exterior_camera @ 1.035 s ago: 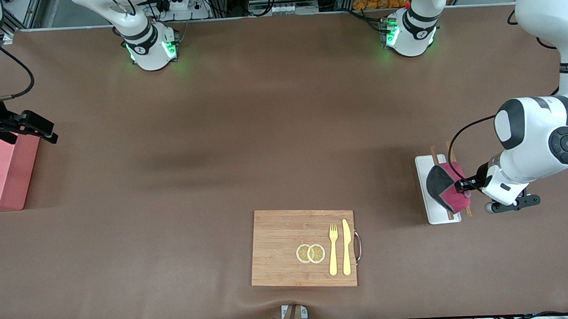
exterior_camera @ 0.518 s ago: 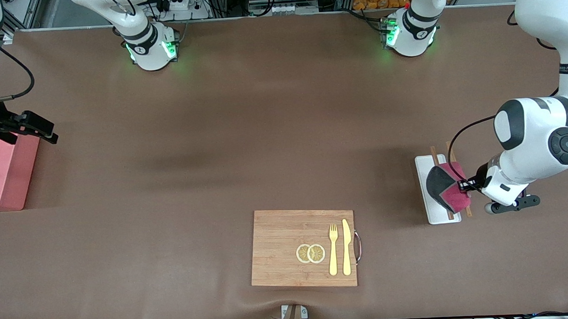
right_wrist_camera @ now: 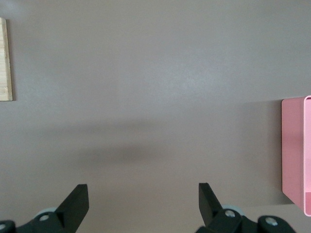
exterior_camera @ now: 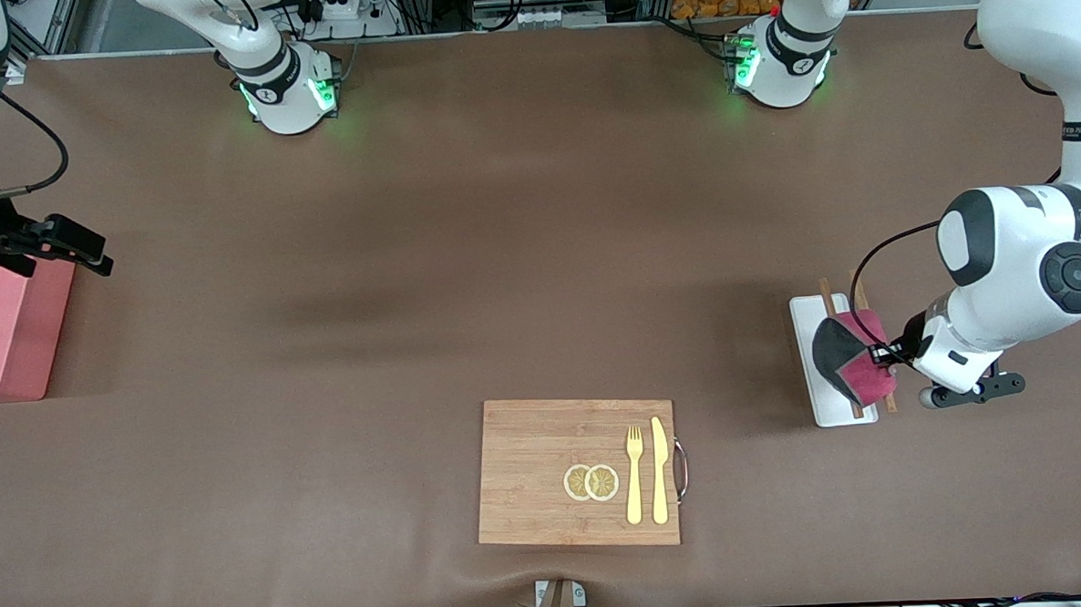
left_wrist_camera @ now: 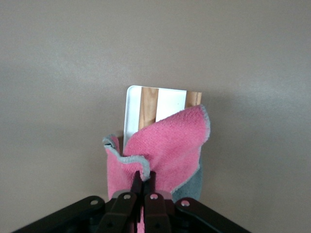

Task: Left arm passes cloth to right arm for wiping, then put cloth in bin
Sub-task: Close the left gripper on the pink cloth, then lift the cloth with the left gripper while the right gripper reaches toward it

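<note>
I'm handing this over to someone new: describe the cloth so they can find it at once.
Look at the left arm's end of the table, where a white tray holds brown chopsticks. The cloth sits on that tray, pinched in the shut left gripper. It is the only soft thing there: a crumpled crimson-pink rag with a dark panel.

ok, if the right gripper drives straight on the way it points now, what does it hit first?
Probably bare tabletop. The open right gripper faces brown mat only; the bin sits off its line.
</note>
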Controlling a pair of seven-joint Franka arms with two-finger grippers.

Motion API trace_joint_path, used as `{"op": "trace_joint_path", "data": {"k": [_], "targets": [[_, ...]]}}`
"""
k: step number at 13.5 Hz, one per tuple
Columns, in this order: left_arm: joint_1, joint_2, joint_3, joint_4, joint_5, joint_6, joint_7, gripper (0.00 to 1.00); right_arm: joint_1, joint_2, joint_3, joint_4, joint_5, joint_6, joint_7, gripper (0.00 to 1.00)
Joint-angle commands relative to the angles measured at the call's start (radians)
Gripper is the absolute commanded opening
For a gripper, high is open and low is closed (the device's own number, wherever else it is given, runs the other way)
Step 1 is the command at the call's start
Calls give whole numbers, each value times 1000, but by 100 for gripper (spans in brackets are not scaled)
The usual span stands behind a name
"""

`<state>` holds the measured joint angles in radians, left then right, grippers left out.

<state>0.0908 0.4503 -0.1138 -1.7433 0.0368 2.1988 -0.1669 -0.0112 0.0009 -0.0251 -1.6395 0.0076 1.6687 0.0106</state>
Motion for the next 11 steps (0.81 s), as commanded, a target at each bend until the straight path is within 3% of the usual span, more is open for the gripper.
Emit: {"op": "trace_joint_path", "data": {"k": [1, 4, 7, 11], "targets": [[-6, -48, -21, 7, -3, -36, 7, 0, -15, 5, 14, 26, -12, -9, -20, 100], [-8, -99, -84, 30, -5, -111, -6, 0, -33, 5, 13, 29, -14, -9, -125, 100], [-8, -101, -182, 158, -21, -290, -69, 0, -61, 13, 14, 24, 0, -38, -101, 100], [-45, -78, -389, 226, -44, -303, -395, 0, -47, 13, 17, 26, 5, -125, 179, 100]]}}
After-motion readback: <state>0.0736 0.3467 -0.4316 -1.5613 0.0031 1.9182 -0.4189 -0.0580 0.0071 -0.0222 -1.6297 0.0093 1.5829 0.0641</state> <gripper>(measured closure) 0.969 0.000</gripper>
